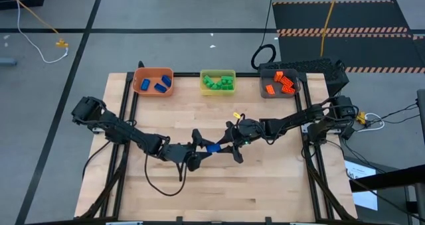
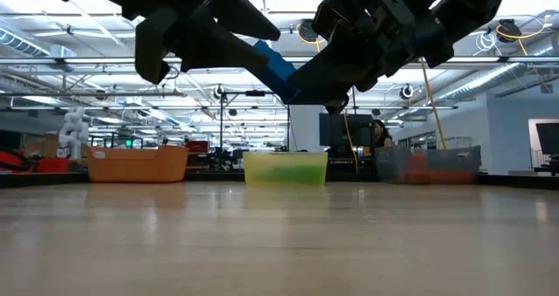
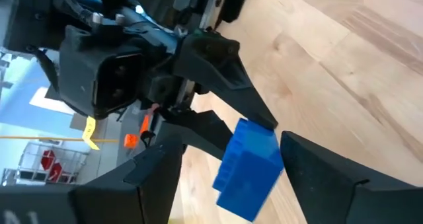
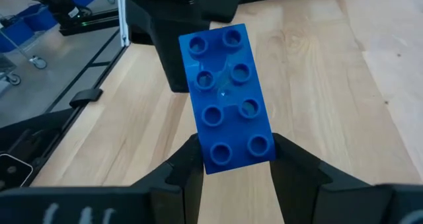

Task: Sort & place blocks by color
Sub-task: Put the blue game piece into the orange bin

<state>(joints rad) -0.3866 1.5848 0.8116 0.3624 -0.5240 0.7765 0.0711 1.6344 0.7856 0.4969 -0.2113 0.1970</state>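
A blue studded block (image 4: 228,95) hangs in the air over the middle of the table (image 1: 265,185), between my two grippers. My right gripper (image 4: 231,158) comes from the table's right and is shut on the block's near end. My left gripper (image 3: 231,148) comes from the left and is open. Its two fingers stand on either side of the block's free end (image 3: 248,164). In the high view the block (image 1: 212,147) shows as a small blue patch between the two arms, and in the low view the block (image 2: 275,69) is well above the tabletop. My right gripper pinches the block's two long sides at the end nearest it (image 4: 218,154), between its two fingers. The fingers lie along the block, slanting slightly down from the table's right. The block juts out past them, studs toward the wrist camera, lifted clear of the table. My left gripper has one finger (image 3: 297,164) close against the block's side; whether it touches, I cannot tell.
Three bins stand along the far edge: an orange bin (image 1: 154,70) with blue blocks, a yellow bin (image 1: 218,72) with green blocks and a grey bin (image 1: 264,85) with orange blocks. A black cable (image 1: 163,185) loops over the wood near the left arm.
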